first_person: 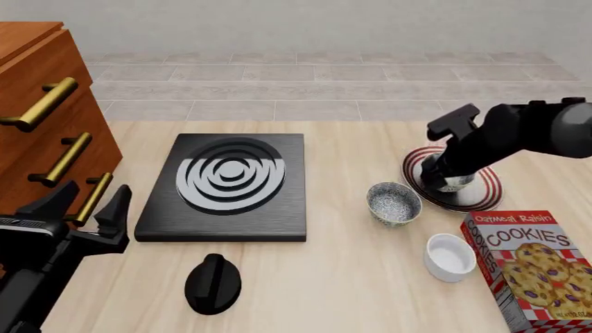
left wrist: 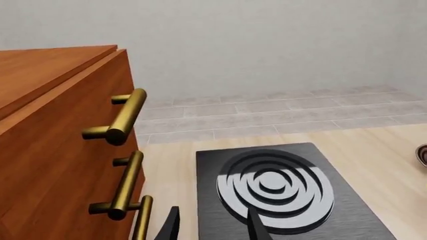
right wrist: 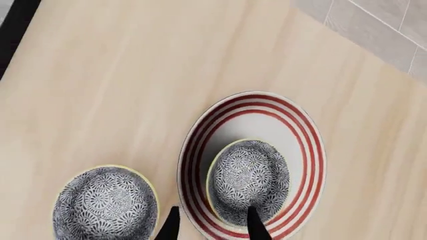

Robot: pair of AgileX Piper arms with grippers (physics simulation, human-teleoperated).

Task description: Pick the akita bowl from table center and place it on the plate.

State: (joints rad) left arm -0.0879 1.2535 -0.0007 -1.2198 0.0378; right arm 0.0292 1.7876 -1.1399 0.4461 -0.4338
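Red-striped and white, the plate sits on the right of the tabletop, and the akita bowl rests inside it. From the front the right arm covers most of that bowl, so only a sliver shows under the black links. The right gripper hangs over the bowl's near rim, its two dark fingers spread apart, one tip over the bowl's edge, the other over the plate's rim beside it, pinching nothing. Whether either tip touches is hard to say, though both show near the edge of the wrist view.

The look-alike bowl stands on the wood just beside the plate, apart from it. A small white cup-like bowl sits nearer us, next to a cookies box that runs out of the front view.

Pale wood grain covers the tabletop; behind it run grey tiles and a plain light wall. A black stove plate with silver rings lies mid-left, a black knob in front of it. A wooden cabinet with brass handles stands at the left.

The left gripper idles low by the cabinet, fingers parted and empty.
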